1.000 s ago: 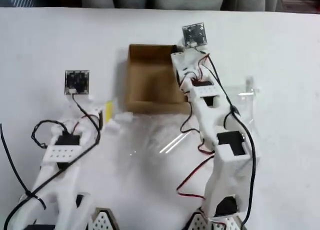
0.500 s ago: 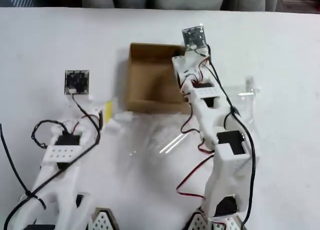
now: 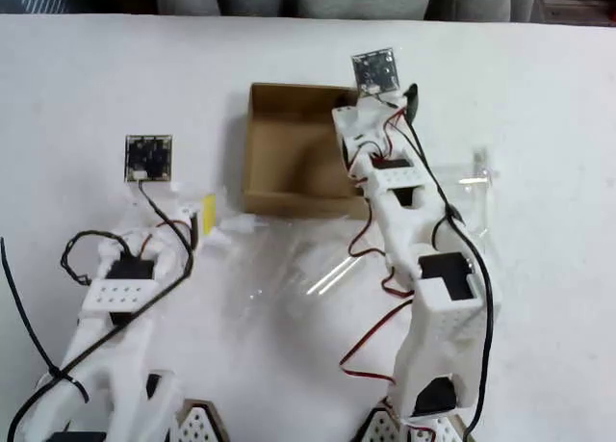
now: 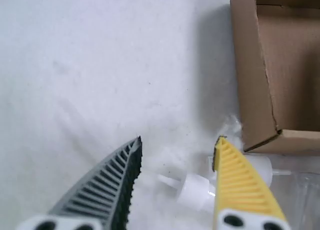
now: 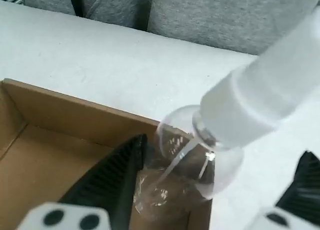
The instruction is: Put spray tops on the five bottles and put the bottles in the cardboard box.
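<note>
Where the right arm leans over the right wall of the cardboard box (image 3: pixel 289 153), we see the right arm's fingers (image 5: pixel 117 180) spread, with a clear bottle (image 5: pixel 187 165) between them. This bottle wears its white spray top (image 5: pixel 260 99). Its long axis is tilted: the base points down at a corner of the box, and the top points up and away, toward the wrist camera. One dark finger lies just beside the bottle's shoulder, though we cannot tell whether it touches. The other finger stands well apart from the bottle.

From above, the box sits open side up on the white bench (image 3: pixel 115 76), between the two arms.

On the other side, the left arm's fingers (image 4: pixel 112 190), one grey and one yellow, are also spread. They hang low over the bench, near a corner of the box. A loose spray top (image 4: pixel 192 190) lies on its side in the gap. Its long axis runs across from one finger to the other, the thin tube points toward the grey finger, and its head passes behind the yellow one. A second bottle (image 4: pixel 305 195) lies on the bench just beside the box's wall.
</note>
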